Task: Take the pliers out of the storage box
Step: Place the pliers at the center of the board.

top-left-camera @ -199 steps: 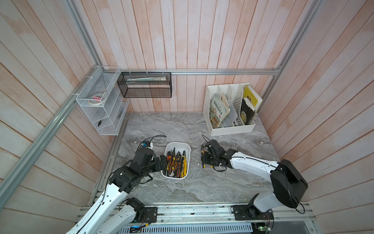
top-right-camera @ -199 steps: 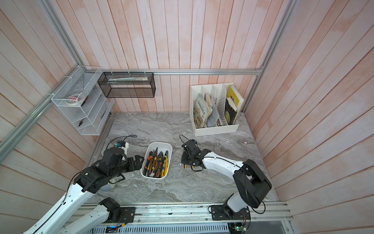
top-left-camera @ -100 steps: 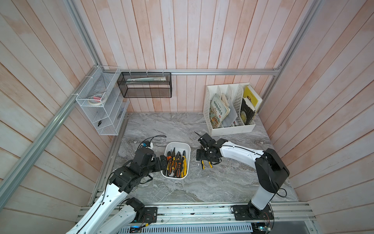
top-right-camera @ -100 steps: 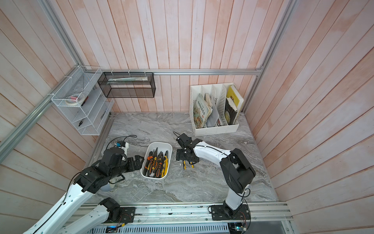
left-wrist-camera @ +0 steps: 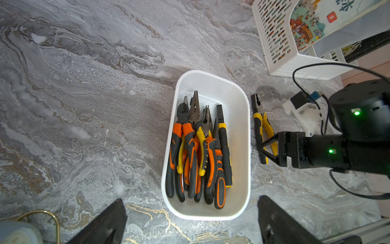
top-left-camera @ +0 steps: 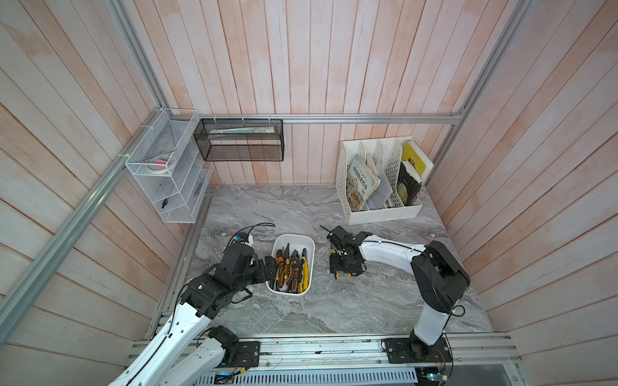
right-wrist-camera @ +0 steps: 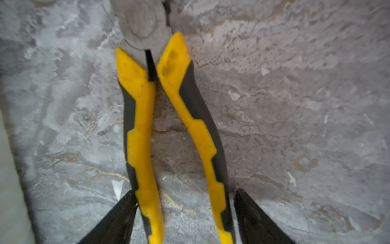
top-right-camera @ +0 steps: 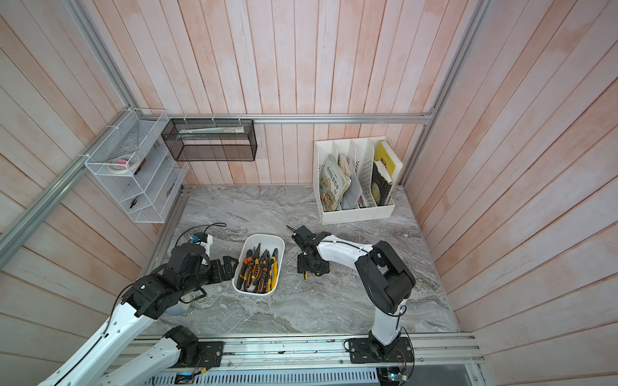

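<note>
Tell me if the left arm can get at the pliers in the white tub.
Probably yes. The left hand is open beside the storage box, whose top is open, nothing over the pliers. The right hand is apart, at the yellow pliers outside.

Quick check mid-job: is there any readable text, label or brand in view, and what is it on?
"中国历史绘本": cover of the illustrated book in the file holder; last characters uncertain.
red seal on that cover: too small to read.
yellow book: print too small to read.
pliers and storage box: no readable markings.
</note>
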### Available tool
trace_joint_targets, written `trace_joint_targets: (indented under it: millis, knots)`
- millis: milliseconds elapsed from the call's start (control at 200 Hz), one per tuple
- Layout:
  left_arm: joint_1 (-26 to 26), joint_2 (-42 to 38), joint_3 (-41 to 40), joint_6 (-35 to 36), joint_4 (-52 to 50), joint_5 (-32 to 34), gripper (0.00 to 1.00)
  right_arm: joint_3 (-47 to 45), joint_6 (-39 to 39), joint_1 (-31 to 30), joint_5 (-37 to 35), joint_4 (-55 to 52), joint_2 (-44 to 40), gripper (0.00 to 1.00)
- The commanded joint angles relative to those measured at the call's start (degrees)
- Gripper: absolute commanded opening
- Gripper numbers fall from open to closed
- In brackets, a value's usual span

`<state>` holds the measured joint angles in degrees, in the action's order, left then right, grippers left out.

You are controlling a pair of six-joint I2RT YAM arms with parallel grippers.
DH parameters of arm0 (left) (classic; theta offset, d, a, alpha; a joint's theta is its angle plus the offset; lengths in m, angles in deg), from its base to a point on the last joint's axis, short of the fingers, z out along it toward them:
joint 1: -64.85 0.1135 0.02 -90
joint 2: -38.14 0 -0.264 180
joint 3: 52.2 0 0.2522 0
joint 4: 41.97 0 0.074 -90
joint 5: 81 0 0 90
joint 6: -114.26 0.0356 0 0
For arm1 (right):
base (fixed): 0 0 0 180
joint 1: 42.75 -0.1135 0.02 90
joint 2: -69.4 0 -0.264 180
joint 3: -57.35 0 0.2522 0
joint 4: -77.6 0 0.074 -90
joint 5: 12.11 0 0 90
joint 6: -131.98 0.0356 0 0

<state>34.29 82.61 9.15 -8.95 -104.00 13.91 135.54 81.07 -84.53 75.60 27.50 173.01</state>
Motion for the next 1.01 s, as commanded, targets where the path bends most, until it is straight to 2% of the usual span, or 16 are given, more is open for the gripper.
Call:
trace_joint_targets:
  millis: [0,80,190,220,285,330,540,675,765,865,1000]
  knots:
    - [-0.28,-0.28,-0.40,-0.09,-0.46,0.45,1.00,-1.40,0.89,0.38,1.34,1.00,-1.27,0.66]
    - [-0.28,-0.26,-0.40,-0.10,-0.46,0.45,1.00,-1.58,1.24,0.38,1.58,1.23,-1.35,0.56]
    - [-0.30,-0.26,-0.40,-0.10,-0.45,0.45,1.00,-1.00,1.64,0.23,1.15,0.58,-1.59,0.54]
    - [-0.28,-0.28,-0.40,-0.10,-0.42,0.45,1.00,-0.91,1.77,0.28,1.17,0.36,-1.74,0.56]
    - [-0.31,-0.18,-0.40,-0.10,-0.43,0.45,1.00,-0.38,2.07,0.26,1.34,-0.24,-2.37,0.69]
    - [-0.28,-0.24,-0.40,-0.10,-0.44,0.45,1.00,0.12,2.37,0.16,1.39,-0.70,-3.13,0.74]
    - [-0.29,-0.17,-0.39,-0.10,-0.47,0.63,1.00,5.57,3.33,-0.32,0.35,-5.46,-8.40,0.76]
    - [-0.33,-0.14,-0.30,-0.01,-0.39,0.63,1.00,7.91,5.03,-1.21,4.31,-4.16,-12.25,0.68]
    - [-0.33,-0.19,-0.29,-0.04,-0.33,0.63,1.00,7.23,8.69,-2.95,8.70,0.94,-14.74,0.57]
    - [-0.28,-0.48,-0.26,-0.05,-0.34,0.72,1.00,6.29,13.06,-5.99,11.74,6.97,-15.90,0.50]
    - [-0.24,-0.91,-0.34,-0.01,-0.26,0.55,1.00,7.06,17.08,-10.02,12.94,10.56,-13.23,0.49]
